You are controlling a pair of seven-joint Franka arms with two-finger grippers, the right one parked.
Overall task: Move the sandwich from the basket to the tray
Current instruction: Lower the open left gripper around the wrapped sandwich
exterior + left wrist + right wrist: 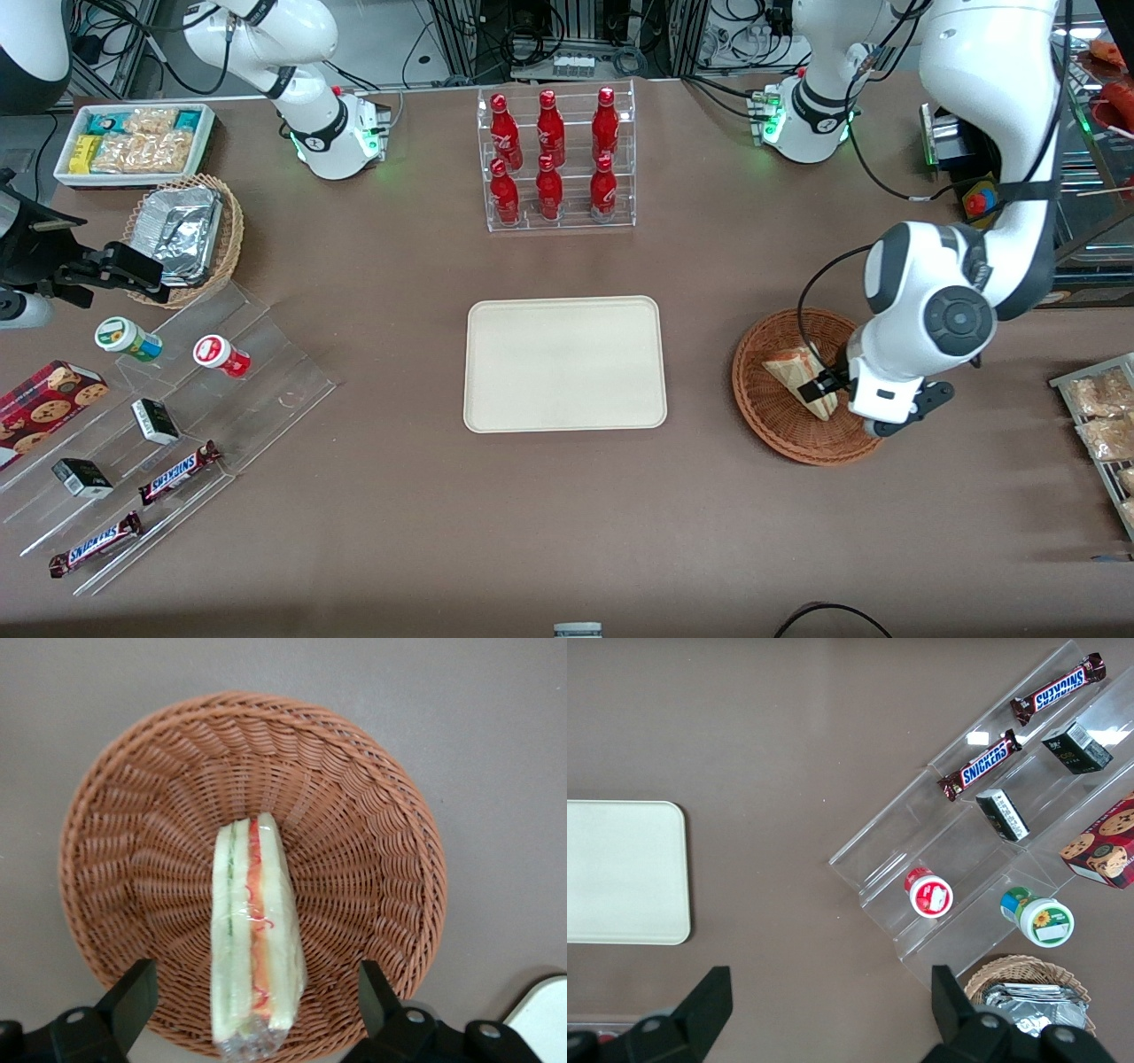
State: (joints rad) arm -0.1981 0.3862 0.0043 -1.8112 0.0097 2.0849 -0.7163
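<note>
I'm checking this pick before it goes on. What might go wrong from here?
The open pincer hangs above the sandwich, which lies on its side on the sloped basket wall; closing may squash the soft bread or let it slip. The light basket might also lift or slide. The tray sits well apart, so a weak hold risks a drop.

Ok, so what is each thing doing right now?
sandwich: lying in the basket, on its edge, filling showing.
basket: holds the sandwich only.
tray: flat on the table, nothing on it.
gripper: open, fingers on either side of the sandwich, not touching.
red bottles: upright in their clear rack.
</note>
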